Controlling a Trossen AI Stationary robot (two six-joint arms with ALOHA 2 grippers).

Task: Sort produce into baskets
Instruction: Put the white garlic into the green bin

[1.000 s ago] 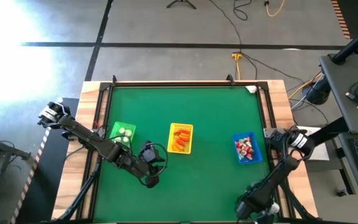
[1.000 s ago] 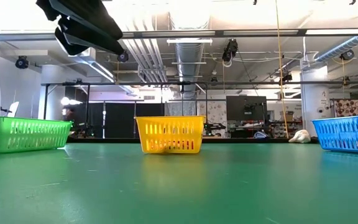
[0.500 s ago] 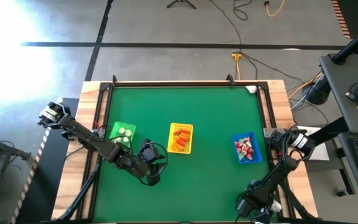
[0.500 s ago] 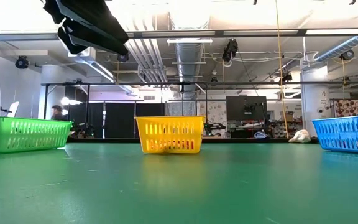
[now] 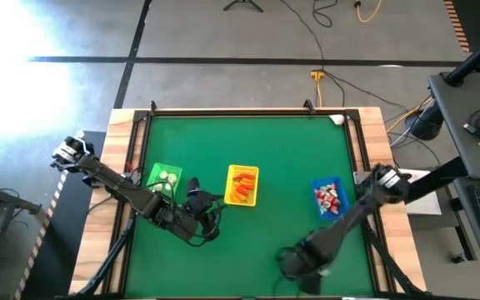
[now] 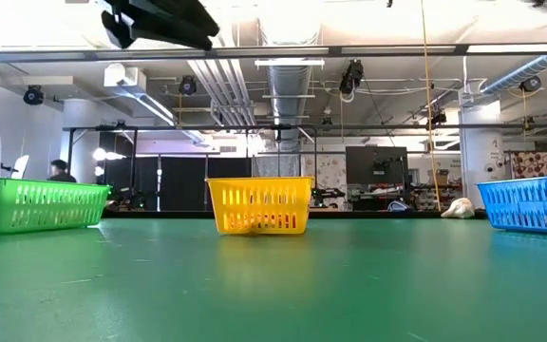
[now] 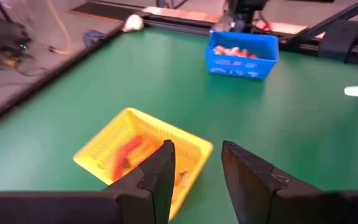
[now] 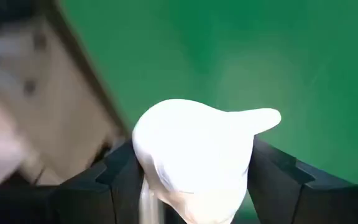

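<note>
Right pincer (image 8: 191, 180) holds white garlic-shaped toy piece (image 8: 194, 155); next, carry to green perforated plastic basket (image 5: 163, 179). Left pincer (image 7: 196, 165) narrowly open, empty.

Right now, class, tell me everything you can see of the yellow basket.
The yellow basket is a small rectangular tray, plastic by its look, with slotted, perforated walls and an open top. It stands upright and level on the green table, between the green basket and the blue basket. Orange and red produce pieces lie inside. The left gripper hangs near it, fingers apart, not touching.
</note>
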